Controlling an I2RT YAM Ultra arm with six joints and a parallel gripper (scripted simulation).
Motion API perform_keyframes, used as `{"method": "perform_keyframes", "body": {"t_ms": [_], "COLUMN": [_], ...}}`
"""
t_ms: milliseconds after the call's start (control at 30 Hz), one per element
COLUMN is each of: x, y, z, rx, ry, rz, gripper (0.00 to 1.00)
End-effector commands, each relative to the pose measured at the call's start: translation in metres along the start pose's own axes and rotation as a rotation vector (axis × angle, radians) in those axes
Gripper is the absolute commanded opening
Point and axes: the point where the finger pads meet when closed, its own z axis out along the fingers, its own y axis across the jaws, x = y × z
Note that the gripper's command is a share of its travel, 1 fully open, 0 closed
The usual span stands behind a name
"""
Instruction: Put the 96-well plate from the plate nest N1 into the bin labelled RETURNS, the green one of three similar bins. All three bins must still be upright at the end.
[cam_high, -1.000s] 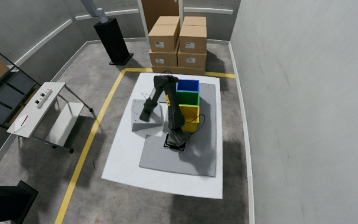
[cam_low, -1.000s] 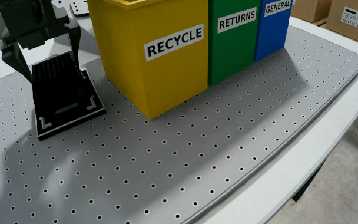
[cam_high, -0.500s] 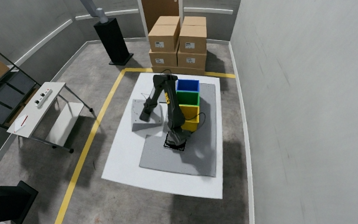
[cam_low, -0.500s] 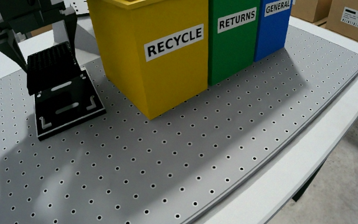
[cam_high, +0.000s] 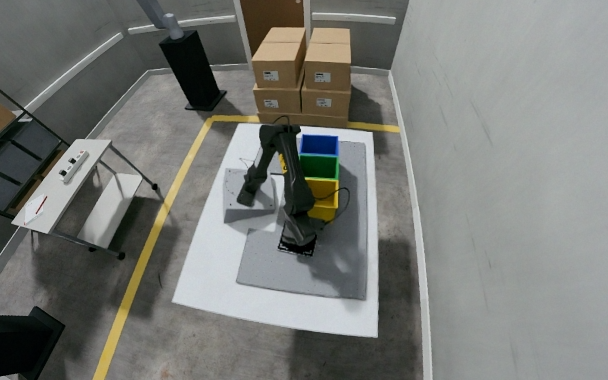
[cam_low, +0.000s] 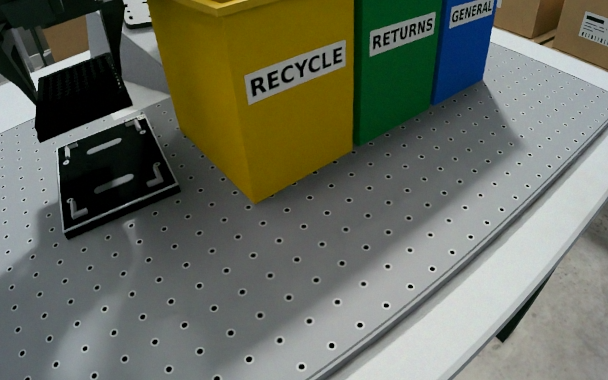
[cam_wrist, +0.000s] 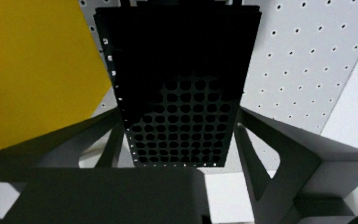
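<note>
My gripper is shut on the black 96-well plate and holds it in the air, a little above the black plate nest N1. The nest is bare, with its corner guides showing. In the wrist view the plate sits between my two fingers, with the nest dark beneath it. The green RETURNS bin stands upright, the middle one of three in a row, and shows behind my arm in the overhead view.
The yellow RECYCLE bin stands upright right beside the nest, and its side fills the left of the wrist view. The blue GENERAL bin stands upright at the far end. Cardboard boxes are stacked behind the table.
</note>
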Motion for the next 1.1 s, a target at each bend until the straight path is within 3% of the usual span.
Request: {"method": "perform_keyframes", "body": {"t_ms": [0,1067], "x": [-0.006,-0.005], "y": [-0.003,-0.002], "z": [-0.026,-0.073], "rx": [0.032,0.033], "ry": [-0.039,-0.038], "rz": [-0.013,-0.014], "gripper": [0.0,0.0]}}
